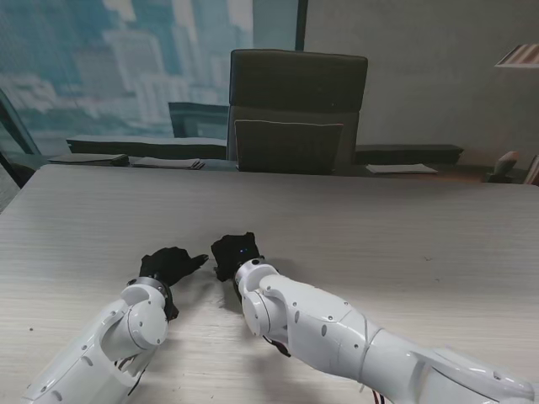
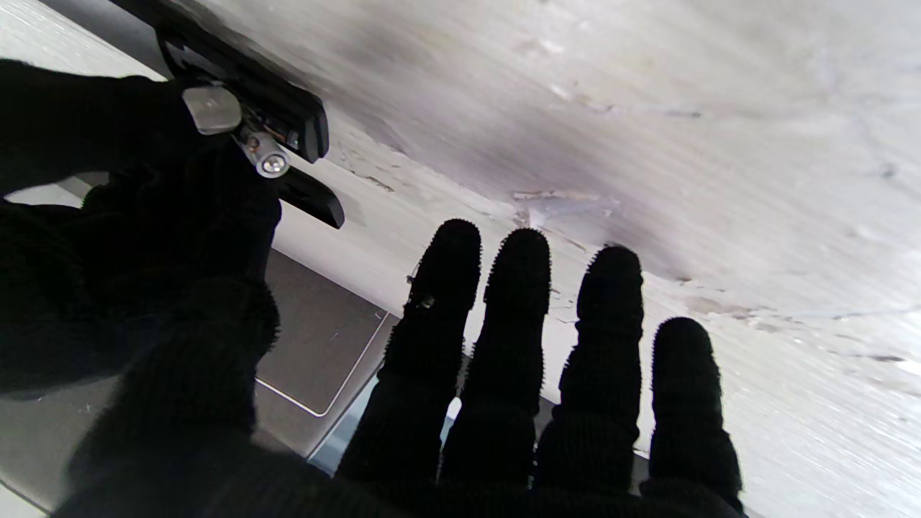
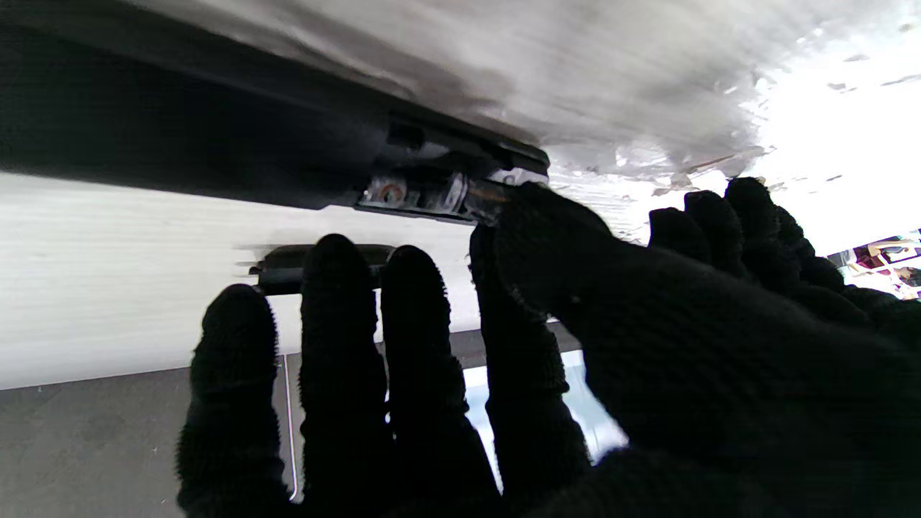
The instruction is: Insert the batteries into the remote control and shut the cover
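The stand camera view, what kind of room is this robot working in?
Probably an office or meeting room: a long pale wood-grain table, a dark high-backed office chair pushed up on its far side, and a big window overlooking city towers.

We see a pale wood-grain table [image 1: 354, 227], matt and streaked. Both hands, left hand [image 1: 171, 264] and right hand [image 1: 235, 252], wear black knitted cloth. The remote [image 2: 245, 79] looks like smooth black plastic; the battery [image 2: 266, 155] end shines like metal.

Left hand [image 1: 171, 265] spread flat; right hand [image 1: 235, 253] beside it, thumb and index finger together at the remote.
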Robot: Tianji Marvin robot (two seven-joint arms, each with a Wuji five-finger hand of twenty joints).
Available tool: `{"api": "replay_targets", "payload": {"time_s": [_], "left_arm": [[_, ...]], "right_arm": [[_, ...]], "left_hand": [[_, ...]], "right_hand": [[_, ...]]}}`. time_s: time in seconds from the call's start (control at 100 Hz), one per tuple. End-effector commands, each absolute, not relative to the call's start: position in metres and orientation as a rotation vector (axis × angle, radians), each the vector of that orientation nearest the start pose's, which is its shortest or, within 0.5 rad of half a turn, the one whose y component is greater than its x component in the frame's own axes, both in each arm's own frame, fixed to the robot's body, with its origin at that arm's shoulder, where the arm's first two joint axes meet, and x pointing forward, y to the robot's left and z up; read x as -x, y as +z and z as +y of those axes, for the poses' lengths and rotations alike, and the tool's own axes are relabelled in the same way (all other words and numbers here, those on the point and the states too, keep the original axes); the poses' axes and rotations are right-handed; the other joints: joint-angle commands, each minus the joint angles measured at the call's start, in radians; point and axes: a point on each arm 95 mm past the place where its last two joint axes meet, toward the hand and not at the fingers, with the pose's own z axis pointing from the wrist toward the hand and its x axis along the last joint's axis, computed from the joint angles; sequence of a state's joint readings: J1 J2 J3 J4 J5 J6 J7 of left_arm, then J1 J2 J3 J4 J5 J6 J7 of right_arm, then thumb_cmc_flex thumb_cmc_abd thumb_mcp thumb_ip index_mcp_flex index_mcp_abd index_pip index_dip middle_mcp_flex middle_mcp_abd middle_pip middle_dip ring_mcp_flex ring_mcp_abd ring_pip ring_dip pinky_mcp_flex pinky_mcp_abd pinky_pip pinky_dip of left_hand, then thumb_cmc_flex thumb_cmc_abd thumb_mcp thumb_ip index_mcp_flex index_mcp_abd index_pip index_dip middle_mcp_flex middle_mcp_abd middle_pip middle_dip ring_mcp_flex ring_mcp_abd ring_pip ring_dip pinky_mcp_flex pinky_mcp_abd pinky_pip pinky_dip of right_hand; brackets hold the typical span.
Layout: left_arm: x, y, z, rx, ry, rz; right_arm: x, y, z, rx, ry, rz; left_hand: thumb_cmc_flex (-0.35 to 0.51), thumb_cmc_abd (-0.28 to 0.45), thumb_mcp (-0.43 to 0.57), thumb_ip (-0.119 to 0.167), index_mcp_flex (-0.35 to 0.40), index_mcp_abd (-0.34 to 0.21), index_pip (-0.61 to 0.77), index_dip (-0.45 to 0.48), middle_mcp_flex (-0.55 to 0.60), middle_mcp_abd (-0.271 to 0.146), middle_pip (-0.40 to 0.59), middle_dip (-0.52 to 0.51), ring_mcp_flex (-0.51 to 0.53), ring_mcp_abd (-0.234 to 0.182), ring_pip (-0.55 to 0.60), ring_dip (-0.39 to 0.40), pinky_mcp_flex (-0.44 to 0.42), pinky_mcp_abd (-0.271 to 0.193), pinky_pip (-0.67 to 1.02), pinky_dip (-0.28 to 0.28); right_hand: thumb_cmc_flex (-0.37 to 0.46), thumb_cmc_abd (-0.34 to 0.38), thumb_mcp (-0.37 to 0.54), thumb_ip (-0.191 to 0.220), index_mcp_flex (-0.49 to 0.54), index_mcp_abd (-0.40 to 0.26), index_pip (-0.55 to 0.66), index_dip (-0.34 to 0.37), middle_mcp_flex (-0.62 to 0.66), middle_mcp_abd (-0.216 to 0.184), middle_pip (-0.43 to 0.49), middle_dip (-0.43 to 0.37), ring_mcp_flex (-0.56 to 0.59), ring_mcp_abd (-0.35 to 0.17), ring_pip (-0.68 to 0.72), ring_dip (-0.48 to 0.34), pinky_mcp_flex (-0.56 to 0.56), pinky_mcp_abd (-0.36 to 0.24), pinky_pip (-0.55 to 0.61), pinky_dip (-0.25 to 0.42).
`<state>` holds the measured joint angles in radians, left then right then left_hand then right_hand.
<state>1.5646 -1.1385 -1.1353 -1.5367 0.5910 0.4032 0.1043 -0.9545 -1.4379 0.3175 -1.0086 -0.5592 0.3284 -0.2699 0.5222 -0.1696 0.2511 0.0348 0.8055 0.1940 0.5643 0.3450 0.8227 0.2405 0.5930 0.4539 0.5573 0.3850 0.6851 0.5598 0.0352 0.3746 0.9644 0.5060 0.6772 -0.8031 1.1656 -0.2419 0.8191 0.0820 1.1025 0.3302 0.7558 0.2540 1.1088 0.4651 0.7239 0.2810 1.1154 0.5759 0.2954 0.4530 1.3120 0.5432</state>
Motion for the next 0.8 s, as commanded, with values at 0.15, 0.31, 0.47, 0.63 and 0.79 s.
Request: {"api": "replay_targets", "payload": {"time_s": [0.15,0.31,0.47,0.63,0.79], "left_arm": [[-0.3875,-0.3839,0.0091,1.858,-1.267,1.125],[-0.3872,-0.384,0.0089,1.86,-1.269,1.126],[-0.3872,-0.3841,0.0087,1.86,-1.27,1.127],[-0.3872,-0.3844,0.0083,1.861,-1.27,1.13],[-0.3873,-0.3846,0.0079,1.865,-1.268,1.134]], "right_arm": [[-0.4381,-0.3792,0.2473,-1.238,1.525,1.706],[-0.437,-0.3805,0.2473,-1.241,1.509,1.717],[-0.4368,-0.3824,0.2466,-1.247,1.494,1.722],[-0.4364,-0.3833,0.2456,-1.249,1.483,1.726],[-0.4373,-0.3843,0.2452,-1.249,1.484,1.728]], "left_hand": [[-0.01,0.026,-0.017,0.011,-0.007,0.012,-0.007,-0.007,-0.014,0.021,-0.01,-0.013,-0.026,0.057,-0.087,-0.049,-0.017,-0.015,-0.005,-0.014],[-0.009,0.027,-0.015,0.011,-0.006,0.01,-0.006,-0.007,-0.015,0.021,-0.01,-0.013,-0.025,0.056,-0.086,-0.049,-0.018,-0.014,-0.006,-0.014],[-0.008,0.026,-0.014,0.011,-0.005,0.013,-0.007,-0.008,-0.015,0.021,-0.01,-0.013,-0.025,0.057,-0.086,-0.049,-0.018,-0.014,-0.006,-0.014],[-0.008,0.026,-0.014,0.011,-0.005,0.012,-0.007,-0.008,-0.014,0.021,-0.01,-0.014,-0.026,0.058,-0.087,-0.05,-0.017,-0.014,-0.005,-0.014],[-0.007,0.025,-0.013,0.011,-0.007,0.013,-0.01,-0.009,-0.015,0.022,-0.012,-0.015,-0.026,0.056,-0.087,-0.05,-0.017,-0.014,-0.005,-0.014]], "right_hand": [[-0.006,0.035,0.001,0.021,0.007,-0.034,0.062,0.027,-0.026,0.009,0.032,0.005,-0.021,-0.015,0.012,0.021,-0.015,-0.022,0.035,0.001],[-0.007,0.037,-0.001,0.023,0.004,-0.038,0.065,0.024,-0.028,0.008,0.034,0.005,-0.022,-0.017,0.013,0.022,-0.014,-0.024,0.037,0.001],[-0.012,0.039,-0.004,0.024,0.0,-0.047,0.073,0.025,-0.031,0.007,0.036,0.007,-0.021,-0.02,0.015,0.024,-0.014,-0.025,0.038,0.0],[-0.019,0.04,-0.005,0.025,-0.001,-0.052,0.085,0.027,-0.033,0.006,0.037,0.009,-0.023,-0.021,0.016,0.025,-0.014,-0.025,0.039,0.0],[-0.027,0.044,-0.009,0.024,0.004,-0.066,0.099,0.031,-0.034,0.006,0.038,0.011,-0.025,-0.022,0.016,0.025,-0.017,-0.026,0.038,-0.002]]}}
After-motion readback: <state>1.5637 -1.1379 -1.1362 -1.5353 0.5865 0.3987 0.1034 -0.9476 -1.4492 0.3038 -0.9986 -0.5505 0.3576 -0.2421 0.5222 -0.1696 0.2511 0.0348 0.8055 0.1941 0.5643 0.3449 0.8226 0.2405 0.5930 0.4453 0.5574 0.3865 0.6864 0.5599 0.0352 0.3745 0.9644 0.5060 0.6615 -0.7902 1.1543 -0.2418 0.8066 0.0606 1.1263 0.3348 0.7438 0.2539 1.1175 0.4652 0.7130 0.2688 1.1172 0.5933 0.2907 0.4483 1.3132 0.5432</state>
